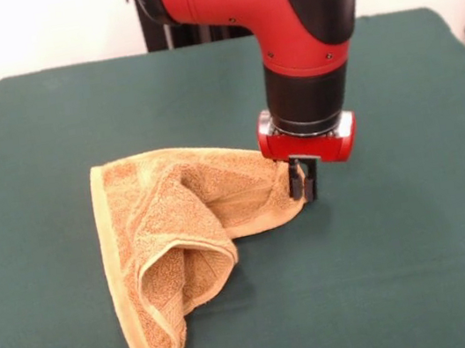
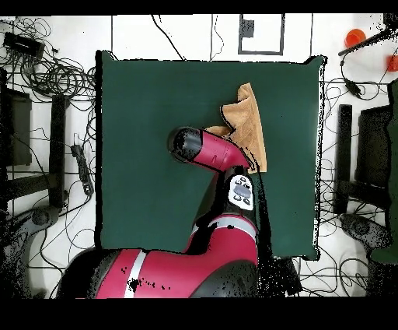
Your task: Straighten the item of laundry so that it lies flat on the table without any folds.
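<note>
The golden-orange towel (image 1: 180,236) lies crumpled on the green table (image 1: 424,249), left of centre in the front view. One part is folded over into a loose hump, and a long point reaches toward the near edge. My gripper (image 1: 303,182) stands at the towel's right corner. Its fingers are close together and pinch that corner just above the table. In the overhead view the towel (image 2: 247,124) shows beside the arm (image 2: 210,149), which hides the gripper. No white tag shows.
In the overhead view, cables and equipment (image 2: 47,70) lie on the floor around the table. An orange object (image 2: 355,36) sits on the floor at the top right. The robot's base (image 2: 194,272) fills the bottom.
</note>
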